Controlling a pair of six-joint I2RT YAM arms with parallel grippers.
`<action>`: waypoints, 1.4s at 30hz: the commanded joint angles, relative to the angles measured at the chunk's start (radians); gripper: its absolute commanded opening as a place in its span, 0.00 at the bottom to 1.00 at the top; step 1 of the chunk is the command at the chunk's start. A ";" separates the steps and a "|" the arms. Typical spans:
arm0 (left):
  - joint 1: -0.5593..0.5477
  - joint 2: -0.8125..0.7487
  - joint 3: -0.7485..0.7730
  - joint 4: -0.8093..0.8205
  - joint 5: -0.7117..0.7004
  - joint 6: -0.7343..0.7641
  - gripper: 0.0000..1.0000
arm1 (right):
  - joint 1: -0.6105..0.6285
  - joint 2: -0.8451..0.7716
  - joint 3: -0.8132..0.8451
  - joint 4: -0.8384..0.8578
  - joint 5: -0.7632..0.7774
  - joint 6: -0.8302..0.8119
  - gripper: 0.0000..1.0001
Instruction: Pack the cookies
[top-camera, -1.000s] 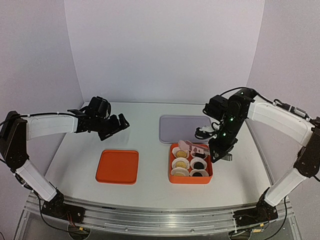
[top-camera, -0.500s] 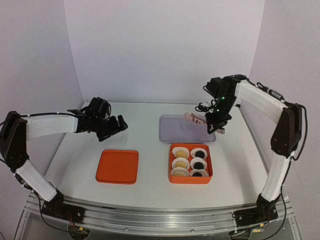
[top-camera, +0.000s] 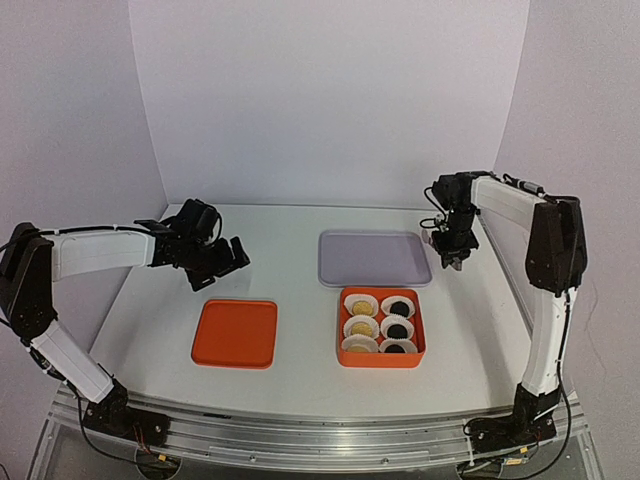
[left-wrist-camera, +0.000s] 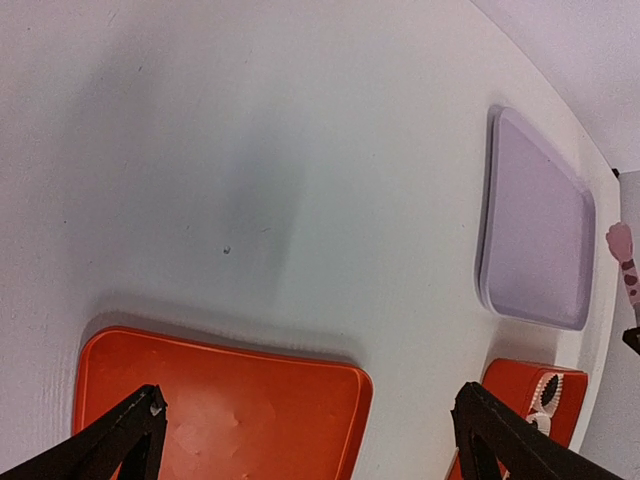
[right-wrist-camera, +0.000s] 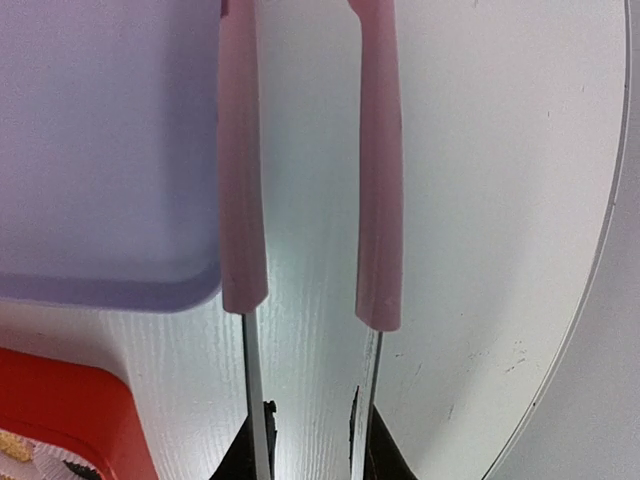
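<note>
The cookies sit in white paper cups inside the orange box (top-camera: 417, 326): golden ones (top-camera: 358, 327) in the left column, dark ones (top-camera: 397, 330) in the right. My right gripper (top-camera: 452, 247) is beyond the box, at the right end of the lilac tray (top-camera: 373, 257). It is shut on pink-tipped metal tongs (right-wrist-camera: 378, 200), whose arms stand apart with nothing between them. My left gripper (top-camera: 222, 262) hangs open above the table, behind the orange lid (top-camera: 235, 332). In the left wrist view the left gripper (left-wrist-camera: 310, 400) frames the lid (left-wrist-camera: 220, 400).
The lilac tray (right-wrist-camera: 100, 150) lies flat behind the box. The table's right edge (right-wrist-camera: 600, 250) runs close beside the tongs. A corner of the orange box (right-wrist-camera: 50, 400) shows at the bottom left of the right wrist view.
My right arm has swung away from over the box, back and to the right, carrying the tongs past the lilac tray. The left arm has barely shifted.
</note>
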 joint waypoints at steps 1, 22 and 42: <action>0.004 -0.039 -0.026 -0.043 -0.036 -0.034 1.00 | -0.009 -0.068 -0.091 0.065 0.148 0.099 0.21; 0.007 -0.148 -0.202 -0.233 -0.072 -0.152 0.98 | -0.026 -0.189 -0.494 0.162 0.113 0.269 0.55; 0.038 0.047 -0.273 -0.148 -0.021 -0.040 0.42 | -0.025 -0.564 -0.617 0.253 -0.071 0.295 0.92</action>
